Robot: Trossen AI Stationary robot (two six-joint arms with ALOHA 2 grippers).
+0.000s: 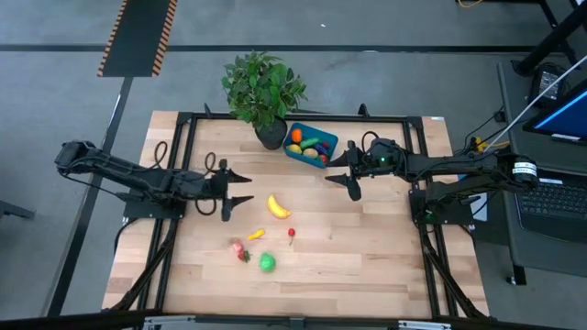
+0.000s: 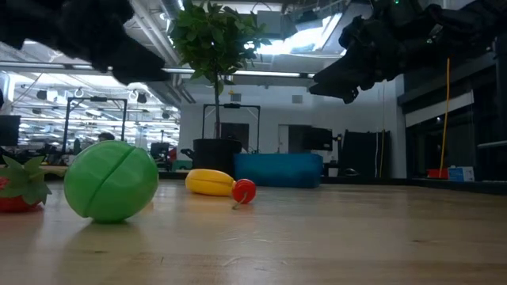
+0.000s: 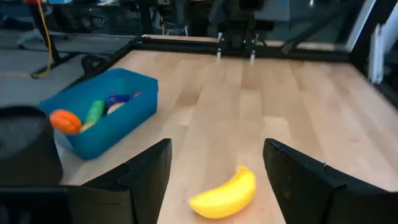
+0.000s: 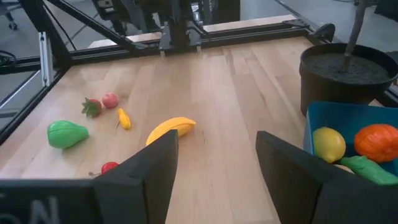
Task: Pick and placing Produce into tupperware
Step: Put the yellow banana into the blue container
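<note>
The teal tupperware [image 1: 323, 140] stands at the table's far middle with an orange, a green and a yellow piece inside. Loose produce lies on the wood: a yellow banana [image 1: 278, 207], a small yellow-orange piece [image 1: 256, 235], a red cherry [image 1: 292, 234], a red strawberry-like piece [image 1: 239, 249] and a green fruit [image 1: 267, 263]. My left gripper [image 1: 246, 188] hovers open just left of the banana [image 3: 225, 194], fingers level and pointing right. My right gripper [image 1: 342, 178] hangs open above the table, right of the tupperware [image 4: 323, 118], and holds nothing.
A leafy potted plant [image 1: 263, 87] in a dark pot [image 4: 345, 74] stands right beside the tupperware, on its far left. A black metal frame [image 1: 183, 124] runs along the table's far and side edges. Bare wood lies right of the loose produce.
</note>
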